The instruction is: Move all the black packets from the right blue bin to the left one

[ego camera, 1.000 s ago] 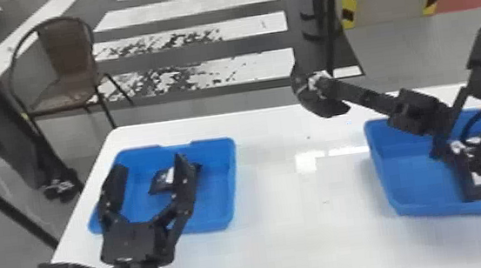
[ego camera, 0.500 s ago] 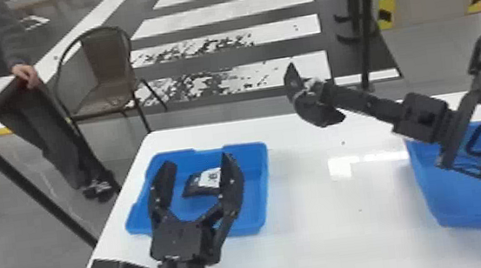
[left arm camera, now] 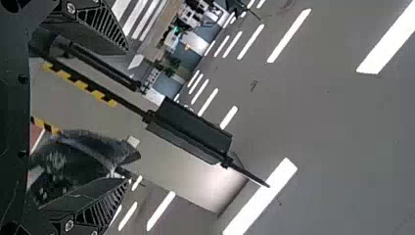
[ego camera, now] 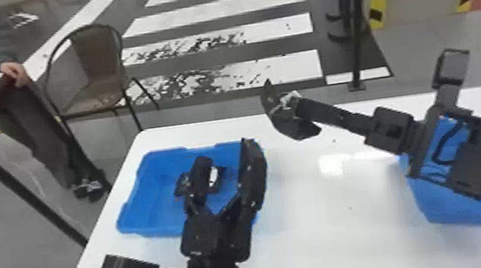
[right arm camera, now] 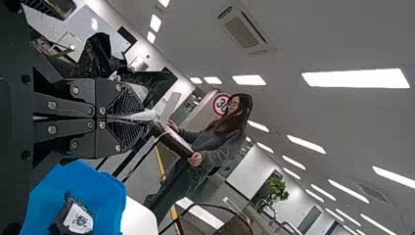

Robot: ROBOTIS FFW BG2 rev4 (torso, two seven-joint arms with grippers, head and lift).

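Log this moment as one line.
Right hand: shut on black packet, above table | left hand: open, at left bin | left bin: packet inside | held packet: not yet placed

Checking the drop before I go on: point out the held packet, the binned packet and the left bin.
Held packet (ego camera: 294, 128): head view, on its dark, hanging lower part.
Binned packet (right arm camera: 78, 219): right wrist view, on its white label.
Left bin (ego camera: 148, 231): head view, on its near wall.

Indoor hall, painted crosswalk (ego camera: 233, 7), ceiling lights (right arm camera: 355, 78)
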